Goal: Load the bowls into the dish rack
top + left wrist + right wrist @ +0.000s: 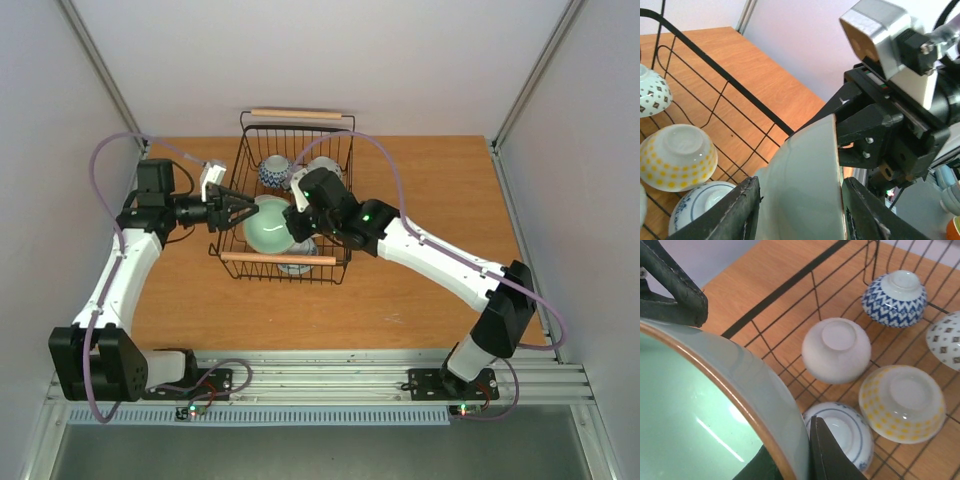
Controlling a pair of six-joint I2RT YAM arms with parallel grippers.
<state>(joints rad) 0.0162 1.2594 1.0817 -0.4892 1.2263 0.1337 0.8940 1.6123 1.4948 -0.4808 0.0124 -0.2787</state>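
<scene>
Green bowl [268,228] hangs on edge over the near half of the dish rack [270,258], above the wire floor, held by the right pincer only.

- Left pincer [240,208]: spread wide, bowl filling the gap. In its wrist view one finger [742,210] lies on the outer wall, the other at the rim. Not clamped yet.
- Right pincer [297,218]: narrow, pinching the bowl's wall at the rim.
- Below, in the rack: blue-ringed bowl [840,432] mouth down. Beside it the yellow-dotted bowl [902,402] and plain white bowl [836,350], both mouth down.

Step in hand, my reading: seating this bowl.
- Two grips on one ceramic rim can fight, so only one pincer should carry.
- Lower slowly and steer clear of the blue-ringed bowl directly under the rim.
- Release only once the bowl bears on wire.
- Withdraw straight, minding the rack's side wires.
</scene>
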